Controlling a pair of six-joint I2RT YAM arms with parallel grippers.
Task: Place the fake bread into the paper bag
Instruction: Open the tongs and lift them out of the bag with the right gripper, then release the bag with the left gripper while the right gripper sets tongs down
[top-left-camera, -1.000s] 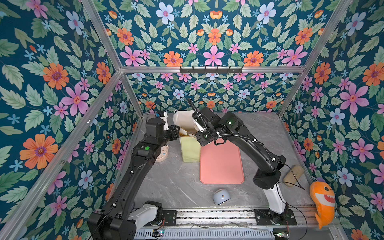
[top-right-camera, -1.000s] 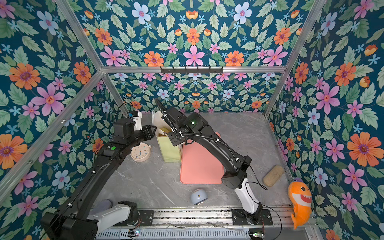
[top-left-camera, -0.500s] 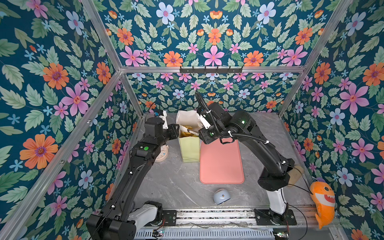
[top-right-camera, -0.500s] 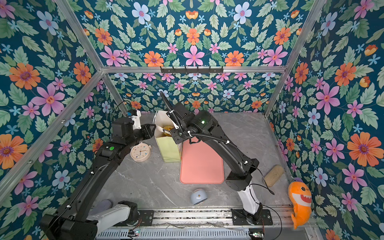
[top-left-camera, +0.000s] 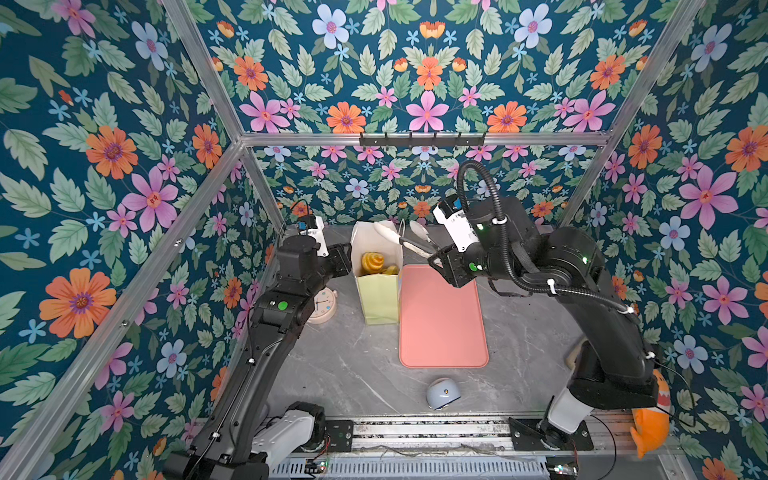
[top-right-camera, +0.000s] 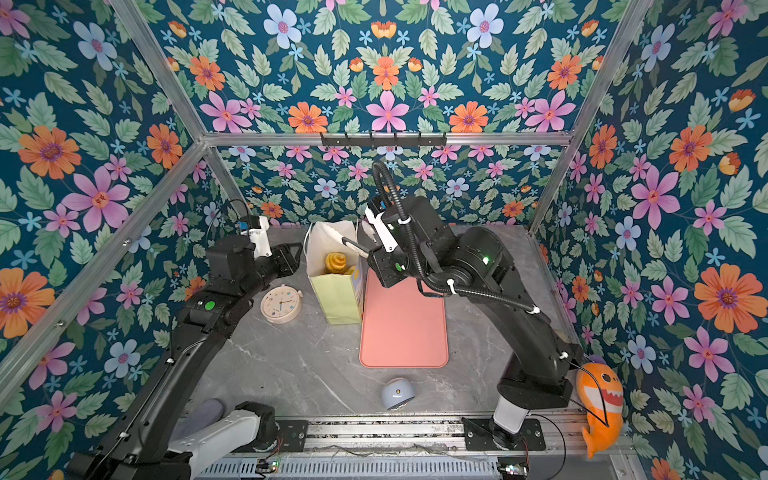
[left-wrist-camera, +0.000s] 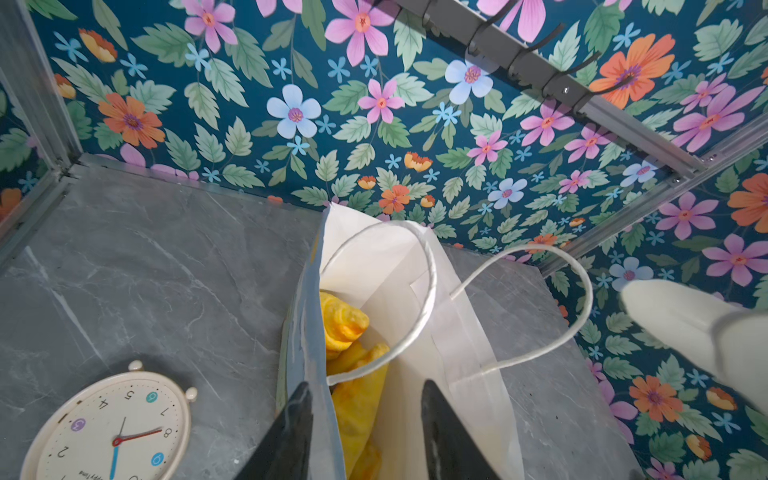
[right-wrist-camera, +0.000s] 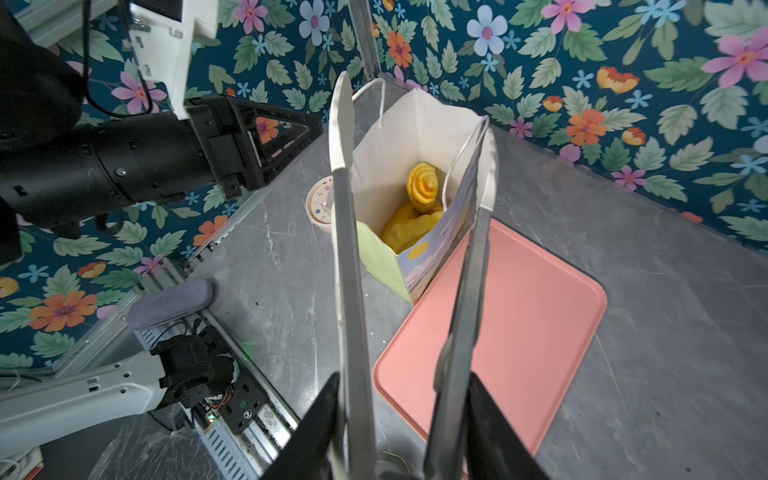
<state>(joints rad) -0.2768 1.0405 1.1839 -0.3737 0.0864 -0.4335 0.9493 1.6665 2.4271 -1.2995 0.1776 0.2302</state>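
The grey marble desk (top-left-camera: 353, 365) carries a pink tray (top-left-camera: 442, 324) in its middle. Just beside the tray's left side, toward the back edge, the paper bag (top-left-camera: 380, 299) stands upright with its mouth open. The fake bread (top-left-camera: 372, 262) lies inside the bag: glossy golden croissants piled at its bottom, seen in both top views and in both wrist views.

The right gripper (right-wrist-camera: 405, 415) is clamped on the handle end of metal tongs (right-wrist-camera: 349, 270). Their white-tipped arms are spread over the bag's mouth and hold nothing.

The left gripper (left-wrist-camera: 365, 399) sits at the bag's left wall with its jaws apart. One finger is outside that wall and the other is over the bag's inside.

A round cream alarm clock (top-right-camera: 281, 304) lies face up near the left edge. An orange shark toy (top-right-camera: 600, 399) hangs off the front right corner, and a small pale blue dome (top-left-camera: 442, 392) rests by the front edge
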